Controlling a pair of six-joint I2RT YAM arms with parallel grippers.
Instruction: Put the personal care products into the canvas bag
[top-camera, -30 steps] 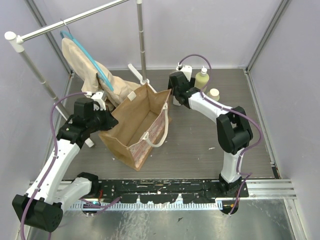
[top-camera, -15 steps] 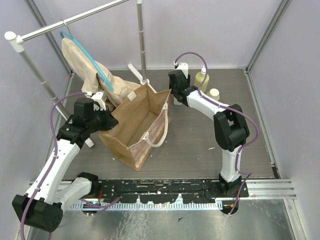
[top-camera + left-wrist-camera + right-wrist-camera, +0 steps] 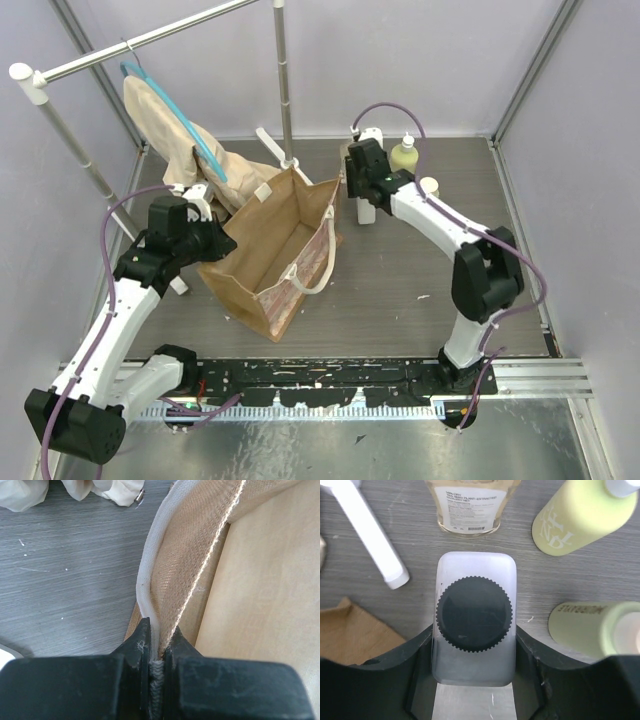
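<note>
1. The metal rack [image 3: 283, 80] rose beyond our left gripper [image 3: 159, 641]. The beige garment [image 3: 175, 130] hung from it on a blue hanger [image 3: 190, 125], and its folds lay on the table ahead of the fingers.
2. The canvas bag [image 3: 270, 255] stood open-mouthed between our two arms. Our left gripper was clamped on its rim, pinching the cream strap [image 3: 145, 580]. The bag's pale inner wall filled the view to that gripper's right.
3. Our right gripper [image 3: 474, 650] was closed around the tall white bottle [image 3: 475, 567], a finger against each flank and the black cap [image 3: 474, 612] facing the wrist camera. From overhead, this bottle was outside the bag, near its far corner. We could not tell whether its base touched the table.
4. A white bar [image 3: 370, 540] lay ahead-left of that gripper, and a corner of the bag sat by its left finger.
5. The amber bottle [image 3: 469, 505] stood straight ahead. One yellow-green bottle [image 3: 580, 515] was ahead-right, and the other [image 3: 595, 627] was close beside the right finger.
</note>
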